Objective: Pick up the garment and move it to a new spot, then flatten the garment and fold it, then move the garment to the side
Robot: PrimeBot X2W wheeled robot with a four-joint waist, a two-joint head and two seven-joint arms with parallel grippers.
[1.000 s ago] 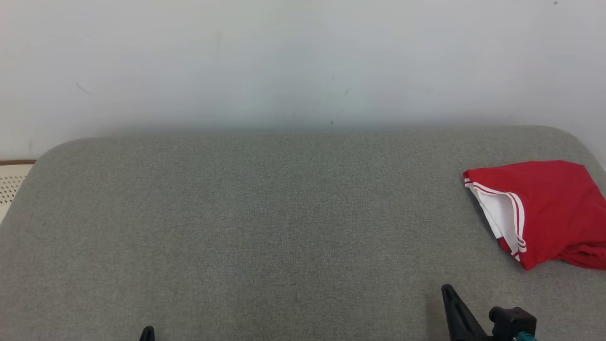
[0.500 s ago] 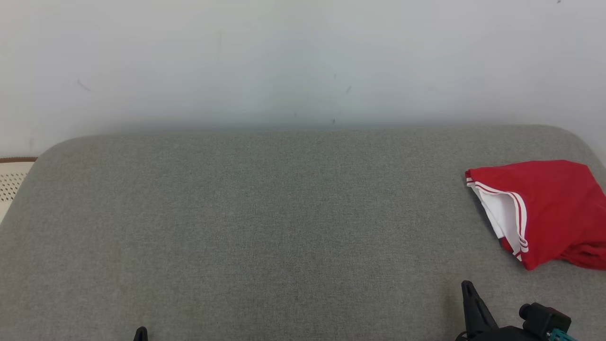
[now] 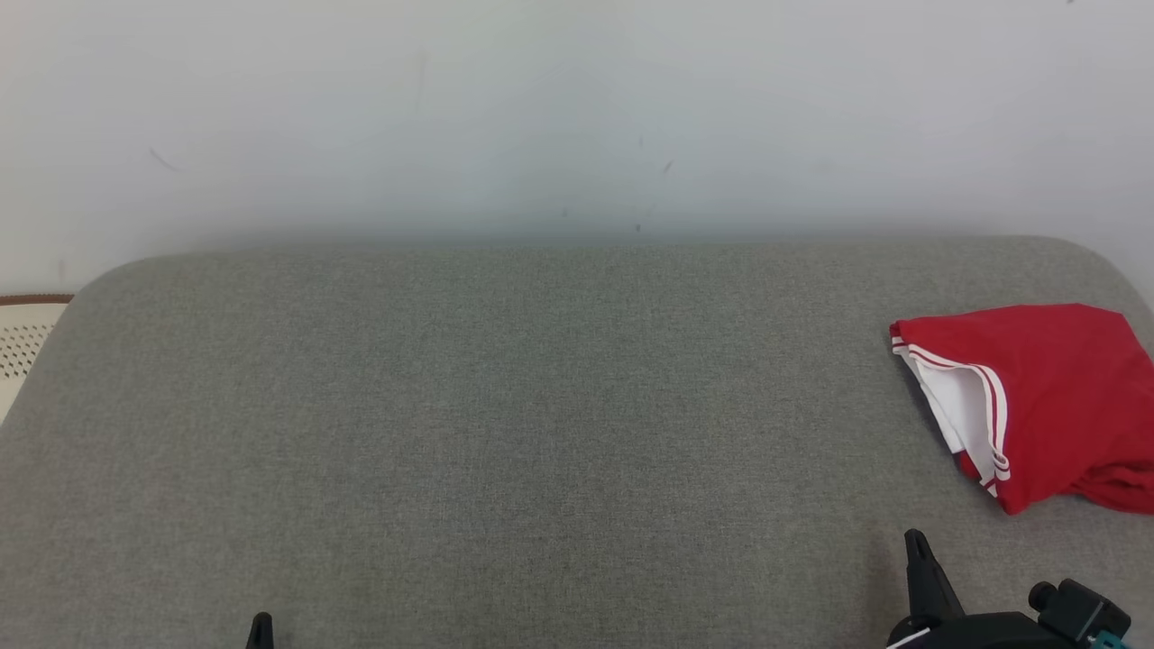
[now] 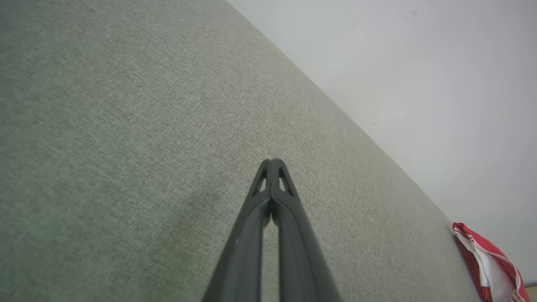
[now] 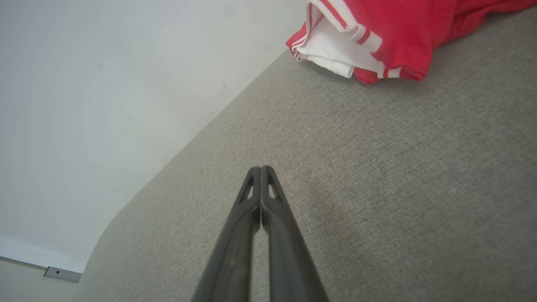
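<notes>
A red garment (image 3: 1055, 397) with white lining and red-and-white striped trim lies folded at the far right of the grey cushion (image 3: 505, 433), partly cut off by the head view's right edge. The garment (image 5: 377, 29) sits at the top of the right wrist view, and the garment (image 4: 488, 268) peeks in at the lower right of the left wrist view. My right gripper (image 3: 918, 541) is low on the right, shut and empty, its tips (image 5: 261, 168) together, a little in front of the garment. My left gripper (image 3: 261, 622) shows only its tip at the bottom left; in its own view the left gripper (image 4: 272, 161) is shut and empty.
A pale wall (image 3: 577, 108) rises behind the cushion's back edge. A perforated cream object with a brown rim (image 3: 22, 333) sits beyond the cushion's left corner. Grey fabric stretches bare across the middle and left.
My right gripper has moved to the right, away from the middle of the cushion. The left tip has slipped slightly left. The garment lies where it was.
</notes>
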